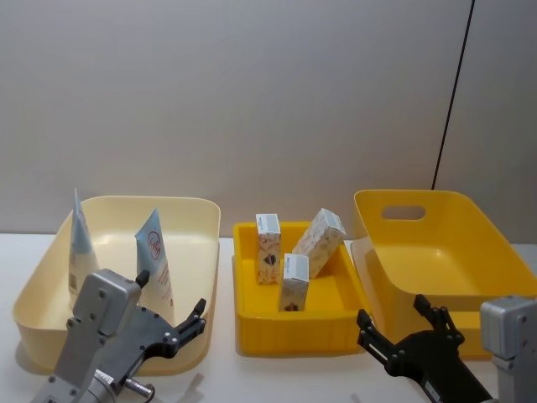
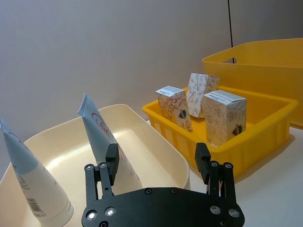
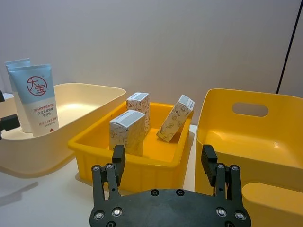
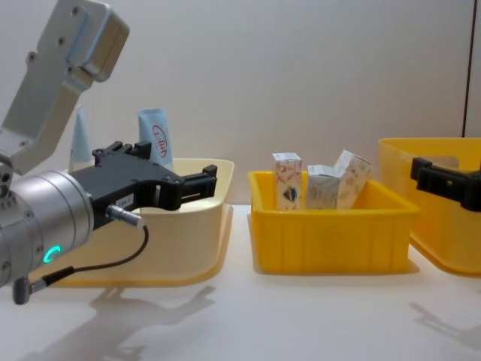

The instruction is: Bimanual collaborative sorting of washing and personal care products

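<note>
Two pale blue tubes [image 1: 81, 243] [image 1: 155, 256] stand upright in the cream bin [image 1: 197, 210] on the left. Three whitish printed cartons sit in the small yellow bin [image 1: 289, 332] in the middle: one upright [image 1: 268, 248], one leaning [image 1: 319, 242], one in front [image 1: 294, 281]. My left gripper [image 1: 170, 294] hovers open and empty at the cream bin's near right corner, close to the nearer tube [image 2: 102, 137]. My right gripper [image 1: 392, 312] hangs open and empty in front of the gap between the small bin and the large yellow bin [image 1: 436, 201]. The cartons [image 3: 127, 132] lie just beyond its fingertips.
The three bins stand in a row on a white table, close together, with a grey wall behind. The large yellow bin with a handle slot [image 3: 251, 109] holds nothing visible. Another yellow rim [image 3: 272, 201] shows near the right wrist. Free table lies in front of the bins.
</note>
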Action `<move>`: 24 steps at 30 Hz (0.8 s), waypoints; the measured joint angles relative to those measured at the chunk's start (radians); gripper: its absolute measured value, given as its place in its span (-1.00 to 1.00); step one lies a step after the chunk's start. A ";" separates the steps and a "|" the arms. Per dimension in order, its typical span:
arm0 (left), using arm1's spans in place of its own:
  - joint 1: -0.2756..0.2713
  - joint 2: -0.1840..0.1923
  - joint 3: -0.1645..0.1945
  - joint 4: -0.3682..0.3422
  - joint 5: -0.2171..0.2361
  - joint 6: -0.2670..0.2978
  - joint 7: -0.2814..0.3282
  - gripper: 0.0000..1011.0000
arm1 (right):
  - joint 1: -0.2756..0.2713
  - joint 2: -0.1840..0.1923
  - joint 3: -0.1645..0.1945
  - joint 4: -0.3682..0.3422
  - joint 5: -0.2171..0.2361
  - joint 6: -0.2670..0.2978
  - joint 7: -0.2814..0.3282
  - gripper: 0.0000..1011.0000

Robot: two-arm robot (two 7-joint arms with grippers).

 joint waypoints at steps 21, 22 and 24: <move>0.001 0.000 -0.001 0.000 0.000 0.000 -0.001 0.98 | 0.000 0.000 0.000 0.000 0.000 0.000 0.000 0.98; 0.001 0.000 -0.003 0.000 -0.001 0.000 -0.001 0.98 | 0.000 0.000 0.000 0.000 0.000 0.000 0.000 0.98; 0.004 0.000 -0.008 -0.003 -0.004 0.001 -0.001 0.98 | 0.000 0.000 0.000 0.000 0.000 0.000 0.000 0.98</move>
